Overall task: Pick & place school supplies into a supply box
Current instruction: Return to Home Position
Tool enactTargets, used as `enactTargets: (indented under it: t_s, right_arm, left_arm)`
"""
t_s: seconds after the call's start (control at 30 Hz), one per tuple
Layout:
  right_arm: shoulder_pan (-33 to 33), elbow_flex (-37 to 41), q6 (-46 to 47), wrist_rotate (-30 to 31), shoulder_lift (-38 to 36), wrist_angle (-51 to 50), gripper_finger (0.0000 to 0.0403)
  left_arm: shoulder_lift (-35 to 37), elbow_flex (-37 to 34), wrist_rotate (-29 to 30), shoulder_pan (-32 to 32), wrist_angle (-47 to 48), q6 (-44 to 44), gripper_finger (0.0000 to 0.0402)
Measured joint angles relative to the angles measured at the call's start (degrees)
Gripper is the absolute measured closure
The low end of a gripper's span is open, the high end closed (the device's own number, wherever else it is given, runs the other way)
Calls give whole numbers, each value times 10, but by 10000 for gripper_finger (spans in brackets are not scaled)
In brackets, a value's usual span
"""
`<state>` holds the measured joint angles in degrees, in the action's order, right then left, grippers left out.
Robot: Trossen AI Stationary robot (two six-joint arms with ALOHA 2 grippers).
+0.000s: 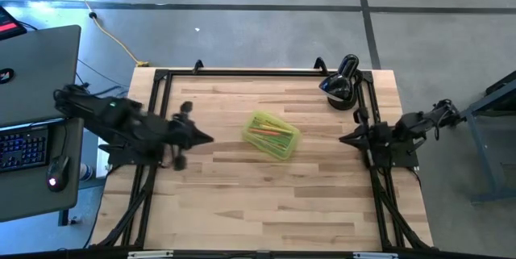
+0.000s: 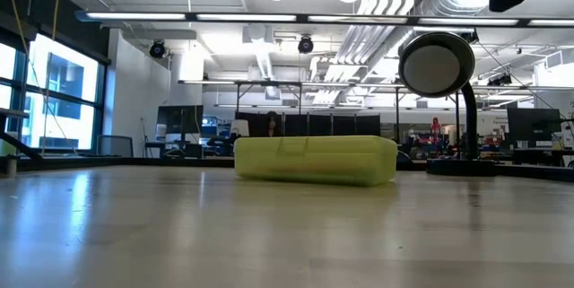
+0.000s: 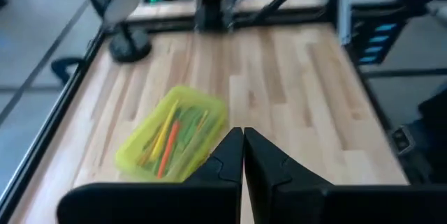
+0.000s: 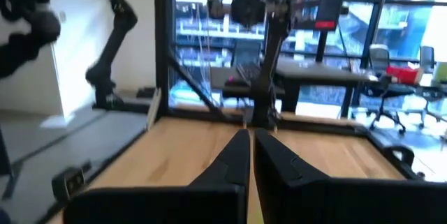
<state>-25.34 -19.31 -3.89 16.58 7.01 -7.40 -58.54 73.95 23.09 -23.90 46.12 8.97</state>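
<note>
Counted at table centre: 1 translucent yellow-green rectangular plastic box [image 1: 272,135]. Seen through lid: 1 orange pencil [image 3: 167,147], 1 yellow pencil [image 3: 162,132], green streaks; full tally unreadable. At 1 o'clock of box: 1 black rounded device on a stand [image 1: 340,84]. Grippers, 2: left gripper [image 1: 211,138] at 9 o'clock, right gripper [image 1: 340,139] at 3 o'clock. 1 light wooden slat table [image 1: 242,198]. Off table, 9 o'clock: 1 grey laptop [image 1: 40,73], 1 black computer mouse [image 1: 55,172].

Box [image 1: 272,135]: on the bench [image 1: 242,202], near its middle, askew to the edges.
Pencils [image 1: 270,130]: inside the box.
Lamp [image 1: 340,84]: on the bench's back right corner, behind and right of the box, well apart from it.
Left claw [image 1: 211,138]: left of the box, near it, apart.
Right claw [image 1: 341,139]: right of the box, farther off.
Laptop [image 1: 40,73]: beyond the bench's left edge.
</note>
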Motion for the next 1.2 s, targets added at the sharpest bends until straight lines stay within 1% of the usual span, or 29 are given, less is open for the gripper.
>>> enactTargets:
  t_s: [0.1, 0.27, 0.37, 0.4, 0.47, 0.53, 0.57, 0.7, 0.8, 0.9, 0.97, 1.03, 1.1, 1.2]
  right_arm:
    - [0, 15, -2, 2, 0, -3, 403]
    - [1, 31, 9, 2, 0, 5, 403]
    - [1, 34, -2, -1, 0, 22, 403]
    - [1, 34, -10, -1, 0, 27, 403]
    - [1, 34, -24, -1, 0, 35, 403]
    - [1, 34, -33, 1, 0, 47, 403]
    - [1, 34, -39, 5, 0, 51, 403]
    - [1, 34, -41, 33, 0, 52, 403]
    - [1, 34, -41, 56, 0, 47, 403]
    - [1, 34, -41, 60, 0, 36, 403]
    - [1, 34, -41, 60, 0, 29, 403]
    - [2, 34, -41, 60, 0, 28, 402]
    - [1, 34, -38, 62, 0, 29, 402]
    - [1, 34, 0, 76, 0, 24, 402]
  left_arm:
    - [90, -82, -21, -5, -61, -26, 357]
    - [267, -287, -26, -5, -191, -28, 357]
    - [365, -406, -17, -5, -302, -28, 357]
    - [393, -441, -23, -5, -342, -31, 357]
    - [440, -505, -60, -5, -386, -48, 357]
    - [479, -560, -90, -5, -396, -72, 357]
    - [496, -584, -90, -5, -397, -80, 357]
    - [554, -650, -49, -5, -414, -82, 357]
    - [584, -684, -51, -5, -430, -83, 357]
    - [582, -713, -58, -5, -454, -77, 357]
    - [576, -728, -62, -5, -488, -71, 357]
    - [563, -730, -76, -5, -513, -74, 357]
    - [562, -730, -78, -5, -507, -75, 357]
    - [561, -731, -48, -5, -504, -72, 357]
